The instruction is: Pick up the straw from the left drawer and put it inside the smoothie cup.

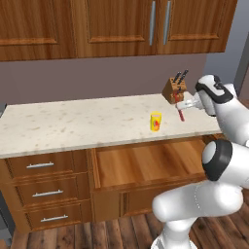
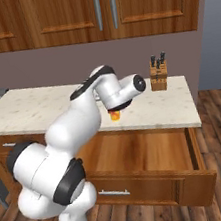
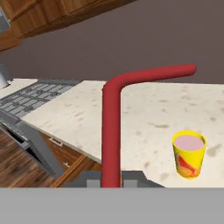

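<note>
- The fingers (image 1: 184, 105) are closed on the red straw (image 1: 182, 115), holding it above the pale speckled tabletop (image 1: 73, 124), with its lower end hanging down in the left base view.
- Seen from the hand, the straw (image 3: 111, 131) stands upright between the fingers and its bent tip points off to the side.
- The yellow smoothie cup (image 1: 155, 121) stands on the tabletop near the front edge, apart from the straw, its pink contents showing.
- The left drawer (image 2: 155, 153) below is pulled open, plain wood inside.
- A wooden knife block (image 2: 158, 75) stands at the back of the tabletop.
</note>
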